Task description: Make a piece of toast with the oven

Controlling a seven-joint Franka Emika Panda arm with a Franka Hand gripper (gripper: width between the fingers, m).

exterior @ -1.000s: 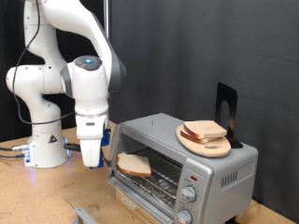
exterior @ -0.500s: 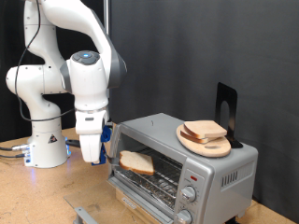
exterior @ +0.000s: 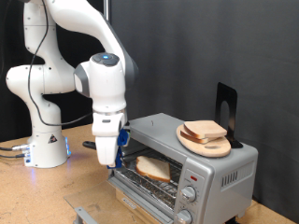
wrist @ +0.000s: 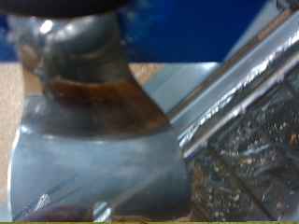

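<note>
Inside the open oven (exterior: 187,154), toast (exterior: 153,168) lies on the rack for heating; gripper (exterior: 108,162) at the oven mouth, finger state indiscernible.

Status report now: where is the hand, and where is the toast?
Hand low at oven mouth, on exterior view's left. Piece of toast on the wire rack inside, door open. More slices on round board atop oven. Nothing seen blocking.

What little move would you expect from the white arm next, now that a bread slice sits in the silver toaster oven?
Probably a slight push further in: the gripper hovers at the open front of the silver toaster oven, and the pale bread slice lies near the rack's front.
</note>
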